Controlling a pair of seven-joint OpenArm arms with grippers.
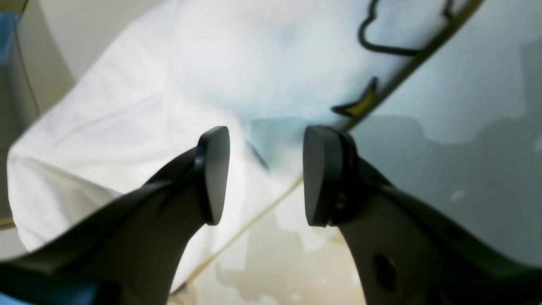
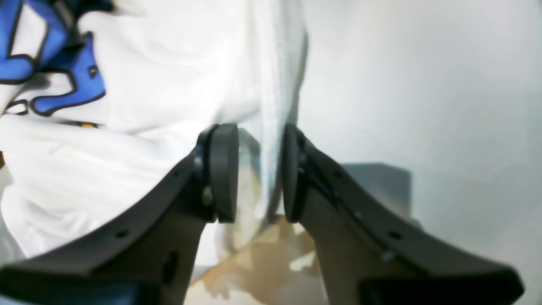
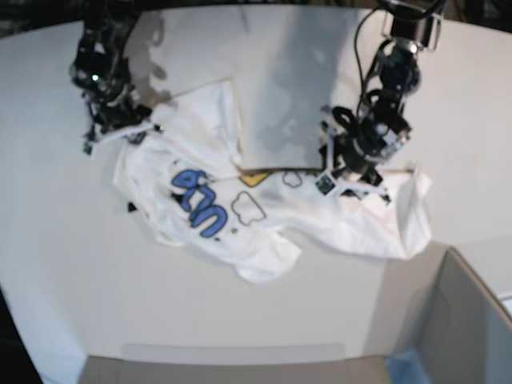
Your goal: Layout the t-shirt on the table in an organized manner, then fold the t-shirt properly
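White, smooth bench (image 3: pixel 48 264) carried my crumpled white cartoon-print cloth t-shirt (image 3: pixel 216 200) mid-bench; left tool (image 1: pixel 262 176) gaped partway, right tool (image 2: pixel 259 173) narrowly straddled its hem.

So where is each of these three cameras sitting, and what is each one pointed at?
Left wrist: sits on the left arm, looking past its left gripper, jaws apart, at the t-shirt hem.
Right wrist: sits on the right arm, looking past its right gripper, jaws straddling a fold of shirt cloth.
Base: mounted high, looking down on the table, showing both arms over the crumpled shirt.
Shared: the blue lettering appears in both the right wrist and base views.
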